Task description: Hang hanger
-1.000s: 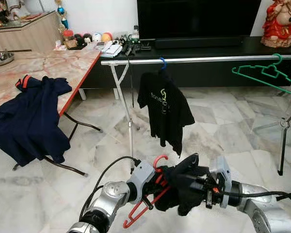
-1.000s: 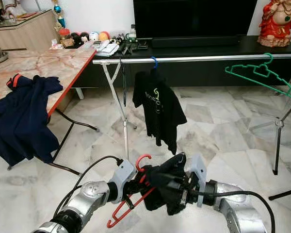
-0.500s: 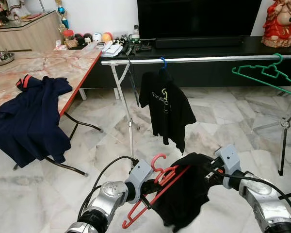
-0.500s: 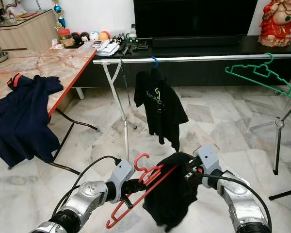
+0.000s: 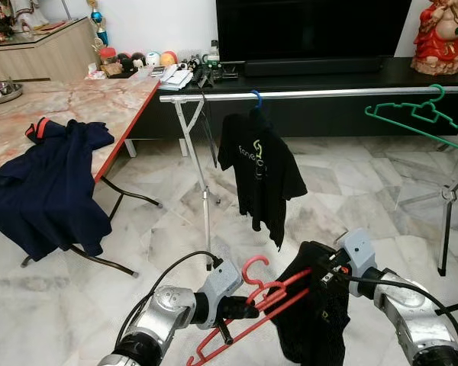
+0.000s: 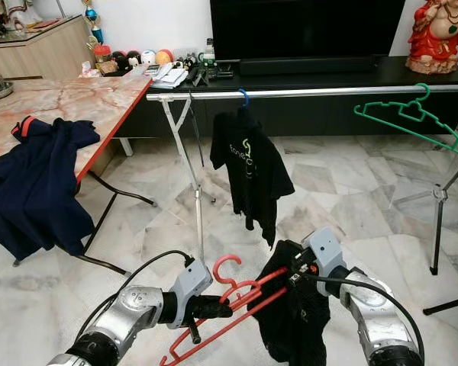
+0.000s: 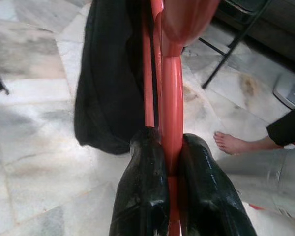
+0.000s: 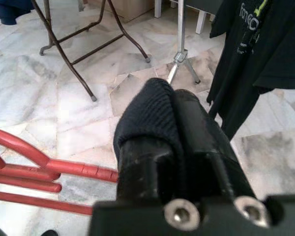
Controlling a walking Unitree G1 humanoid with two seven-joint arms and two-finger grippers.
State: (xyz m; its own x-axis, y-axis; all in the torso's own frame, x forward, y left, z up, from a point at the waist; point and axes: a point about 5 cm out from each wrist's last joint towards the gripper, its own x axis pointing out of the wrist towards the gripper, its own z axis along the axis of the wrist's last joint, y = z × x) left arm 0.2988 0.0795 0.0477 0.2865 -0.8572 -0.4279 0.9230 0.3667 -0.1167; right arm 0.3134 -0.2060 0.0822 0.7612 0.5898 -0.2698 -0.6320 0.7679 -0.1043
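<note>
- A marble floor (image 5: 351, 191) stretches before a metal rail (image 5: 313, 93) carrying a hung black T-shirt (image 5: 261, 171) and a green hanger (image 5: 420, 118).
- Low in front, the left gripper (image 7: 169, 157) clamps a red hanger (image 5: 256, 301).
- The right gripper (image 8: 169, 118) pinches the dark shirt (image 5: 313, 320) draped on the hanger's far end.

A red plastic hanger (image 5: 248, 305) carries a plain black garment (image 5: 314, 320). On the silver metal rail (image 5: 305, 94), a black T-shirt (image 5: 258, 169) with a yellow-green and white print hangs from a blue hook, beside a green plastic hanger (image 5: 416, 116). A navy shirt with an orange-red collar (image 5: 47, 183) lies on the pink marbled worktop (image 5: 99, 103). The floor (image 5: 351, 191) is white marble veined with grey.
</note>
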